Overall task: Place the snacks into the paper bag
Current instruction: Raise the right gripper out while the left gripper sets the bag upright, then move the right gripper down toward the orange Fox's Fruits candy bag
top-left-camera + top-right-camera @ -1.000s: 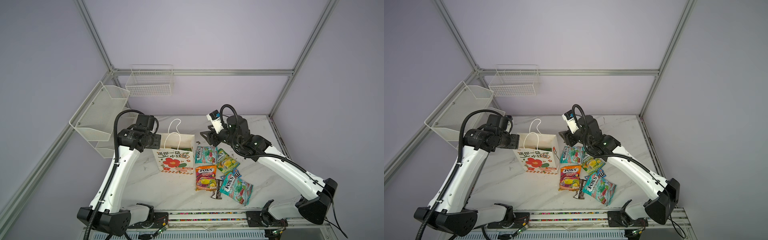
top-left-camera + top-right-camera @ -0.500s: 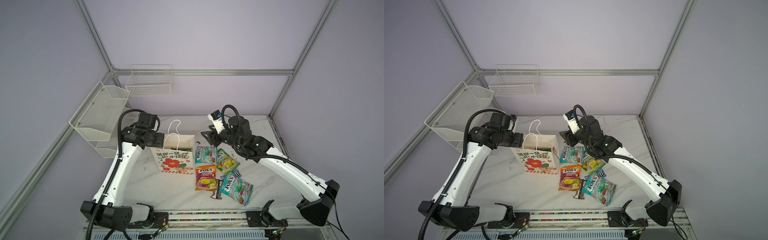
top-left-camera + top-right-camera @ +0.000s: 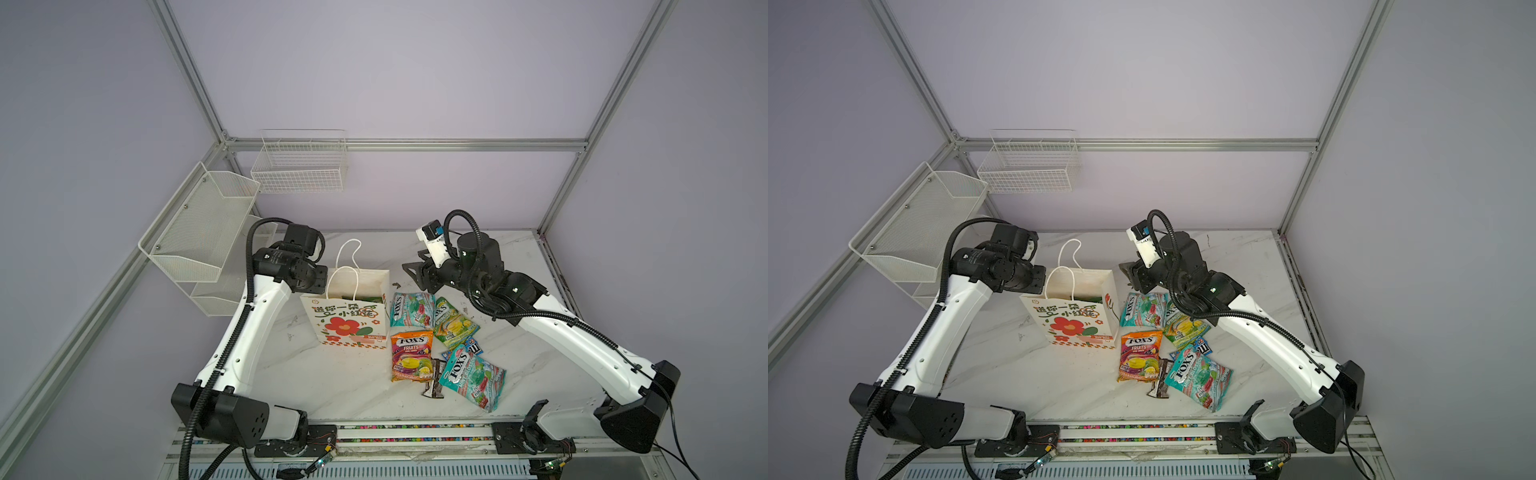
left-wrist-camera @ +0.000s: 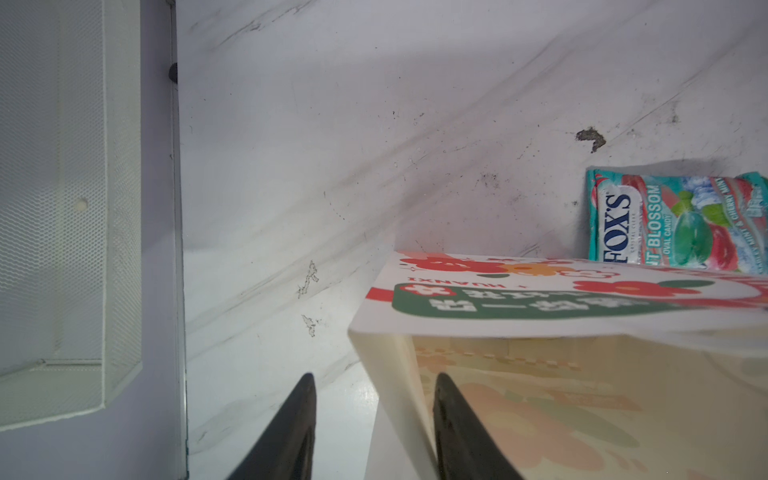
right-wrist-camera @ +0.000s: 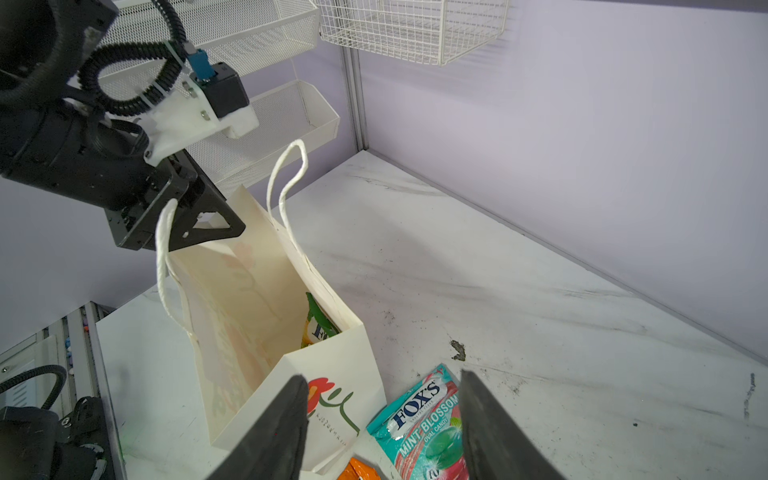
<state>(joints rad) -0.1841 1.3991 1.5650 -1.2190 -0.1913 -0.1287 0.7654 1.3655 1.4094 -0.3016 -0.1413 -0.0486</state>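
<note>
A white marbled surface (image 3: 332, 386) is seen in both top views, with white wire baskets (image 3: 199, 232) mounted on the walls at its back left corner. The paper bag (image 3: 349, 328) stands upright and open near the middle of the surface, somewhat toward the left edge, its cord handles raised. One packet (image 5: 320, 328) is partly seen inside it.

The other snacks lie flat between the bag and the right edge. A teal-red FOX'S packet (image 3: 411, 309) is laid just beside the bag, with a green-yellow packet (image 3: 453, 324) touching it. Nearer the front edge an orange-pink packet (image 3: 411, 357) and a second teal-red packet (image 3: 473, 376) are found. A small blue packet (image 3: 471, 347) is partly covered by that second teal-red packet. A small dark-brown wrapper (image 3: 434, 378) lies between the orange-pink packet and the second teal-red one.

The left gripper (image 4: 374, 376) is placed at the bag's left wall. Its fingers are parted, one outside and one inside, and the wall is not pinched. The right gripper (image 5: 382, 374) is held up to the right of the bag. Its fingers are spread and nothing is grasped.
</note>
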